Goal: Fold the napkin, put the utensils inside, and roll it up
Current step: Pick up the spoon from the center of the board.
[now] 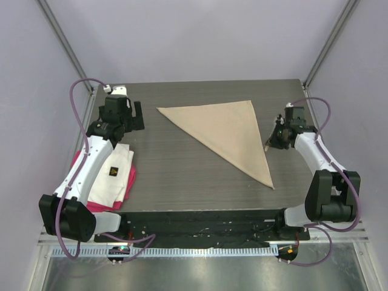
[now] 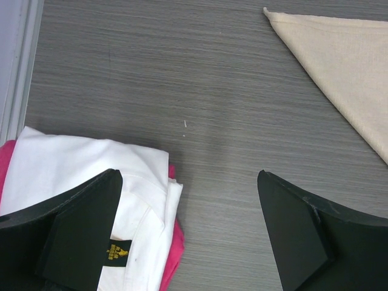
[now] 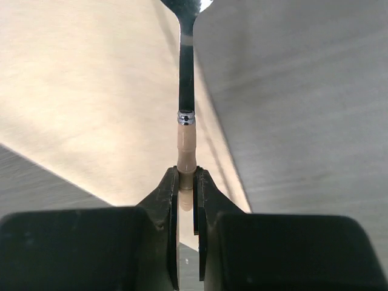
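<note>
Spoon (image 3: 187,79) in right fingers (image 3: 161,206) — near napkin (image 1: 224,130)

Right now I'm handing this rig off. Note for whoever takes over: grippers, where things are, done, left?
Left gripper: open, empty, over the bare table, beside the white cloth that lies on the pink cloth.
Right gripper: shut on the spoon by its handle, bowl pointing away, at the napkin's right edge.
Napkin: flat on the table as a triangle, so the fold looks done.
Done: fold; spoon in hand.
Left: lay the spoon on the napkin, release, roll it up.
</note>
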`<state>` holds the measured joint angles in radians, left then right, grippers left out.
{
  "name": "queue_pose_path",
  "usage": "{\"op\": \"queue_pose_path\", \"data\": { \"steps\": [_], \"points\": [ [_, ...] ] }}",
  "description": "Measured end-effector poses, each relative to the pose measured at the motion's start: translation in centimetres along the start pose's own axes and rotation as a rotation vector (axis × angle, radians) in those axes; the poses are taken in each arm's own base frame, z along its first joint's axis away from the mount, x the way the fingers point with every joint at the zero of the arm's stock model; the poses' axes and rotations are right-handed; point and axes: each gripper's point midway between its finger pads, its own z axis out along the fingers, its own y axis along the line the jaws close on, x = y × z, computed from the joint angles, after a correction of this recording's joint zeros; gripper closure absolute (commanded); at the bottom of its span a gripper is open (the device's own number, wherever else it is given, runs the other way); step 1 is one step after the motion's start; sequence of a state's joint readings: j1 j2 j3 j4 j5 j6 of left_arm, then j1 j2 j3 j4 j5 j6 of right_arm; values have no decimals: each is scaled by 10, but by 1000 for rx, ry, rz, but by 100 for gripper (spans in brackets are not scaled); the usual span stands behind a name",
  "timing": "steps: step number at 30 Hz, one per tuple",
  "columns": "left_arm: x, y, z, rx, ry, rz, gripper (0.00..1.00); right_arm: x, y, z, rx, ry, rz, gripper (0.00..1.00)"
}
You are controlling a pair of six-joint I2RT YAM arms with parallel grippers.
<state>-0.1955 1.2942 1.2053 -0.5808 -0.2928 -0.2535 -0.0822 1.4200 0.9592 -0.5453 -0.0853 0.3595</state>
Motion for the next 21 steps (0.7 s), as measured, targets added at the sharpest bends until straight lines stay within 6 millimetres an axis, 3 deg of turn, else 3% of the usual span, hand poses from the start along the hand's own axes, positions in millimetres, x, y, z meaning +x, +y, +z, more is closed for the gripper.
{"op": "queue_pose_path", "data": {
  "steps": [4, 7, 11, 16, 21],
  "points": [
    [-1, -1, -1, 7, -3, -2, 0, -18, 51, -10, -99, -59, -205, 99],
    [-2, -1, -3, 10, -8, -3, 0, -15, 92, -6, -156, -49, -377, 99],
    [-4, -1, -6, 13, -17, -7, 0, -7, 131, 10, -195, 19, -575, 99],
    [-7, -1, -10, 19, -29, -11, 0, -1, 162, 32, -220, 98, -769, 99],
    [-8, -2, -11, 29, -32, -13, 0, 17, 187, 47, -235, 179, -972, 99]
  ]
}}
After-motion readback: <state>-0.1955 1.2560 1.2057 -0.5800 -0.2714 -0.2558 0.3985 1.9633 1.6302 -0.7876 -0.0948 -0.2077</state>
